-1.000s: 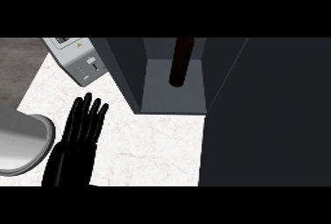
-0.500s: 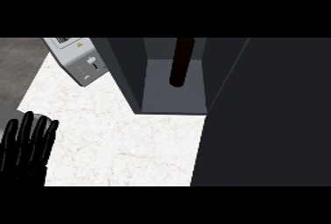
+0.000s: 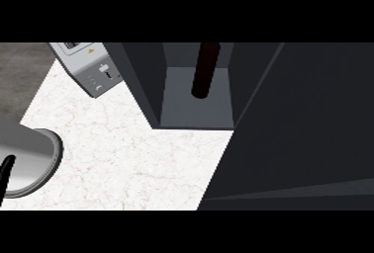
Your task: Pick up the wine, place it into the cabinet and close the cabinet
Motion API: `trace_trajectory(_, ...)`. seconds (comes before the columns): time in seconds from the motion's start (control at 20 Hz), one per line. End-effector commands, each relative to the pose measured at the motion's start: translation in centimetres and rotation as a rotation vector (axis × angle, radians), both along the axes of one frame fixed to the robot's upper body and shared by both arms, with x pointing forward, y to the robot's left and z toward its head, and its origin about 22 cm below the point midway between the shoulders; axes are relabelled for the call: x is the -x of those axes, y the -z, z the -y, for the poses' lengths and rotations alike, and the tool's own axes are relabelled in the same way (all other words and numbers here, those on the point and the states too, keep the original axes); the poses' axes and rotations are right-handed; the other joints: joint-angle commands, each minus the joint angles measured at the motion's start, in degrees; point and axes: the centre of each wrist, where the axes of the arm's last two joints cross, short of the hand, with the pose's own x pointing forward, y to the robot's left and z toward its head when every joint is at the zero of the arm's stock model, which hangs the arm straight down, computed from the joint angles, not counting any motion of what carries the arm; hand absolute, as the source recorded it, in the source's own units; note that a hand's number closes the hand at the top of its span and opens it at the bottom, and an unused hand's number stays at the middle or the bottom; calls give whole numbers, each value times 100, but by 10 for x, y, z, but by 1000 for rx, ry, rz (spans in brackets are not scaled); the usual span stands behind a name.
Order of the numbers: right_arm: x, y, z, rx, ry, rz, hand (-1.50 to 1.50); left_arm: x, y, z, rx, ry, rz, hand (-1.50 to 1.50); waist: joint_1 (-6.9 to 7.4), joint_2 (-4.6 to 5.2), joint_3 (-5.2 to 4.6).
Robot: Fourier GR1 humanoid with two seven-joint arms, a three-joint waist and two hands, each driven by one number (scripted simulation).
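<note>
One dark slender wine bottle (image 3: 205, 69) stands inside one open grey cabinet (image 3: 196, 111), upper centre; one black left hand (image 3: 6, 173), lower-left edge, grip untellable.

Readable text: none.
Grey appliance (image 3: 93, 74): lying on the surface at the upper left.
Warning sign (image 3: 90, 51): small yellow triangle on the appliance's face.
Dark marks (image 3: 107, 74): on the same face, too small to read.

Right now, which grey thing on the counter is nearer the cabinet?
The boxy appliance, beside the cabinet wall; the round vessel sits at the left edge.
</note>
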Motion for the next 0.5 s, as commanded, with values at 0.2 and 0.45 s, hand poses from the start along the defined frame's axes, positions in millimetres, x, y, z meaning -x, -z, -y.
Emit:
trace_trajectory(0.2,-4,-16,-61,62,14,152,150,6,-16,-47,-38,-5,41,-150,17,20,-2)
trace_trajectory(0.45,-23,-27,-93,53,62,147,150,11,-30,-62,-18,40,48,-150,59,23,-1)
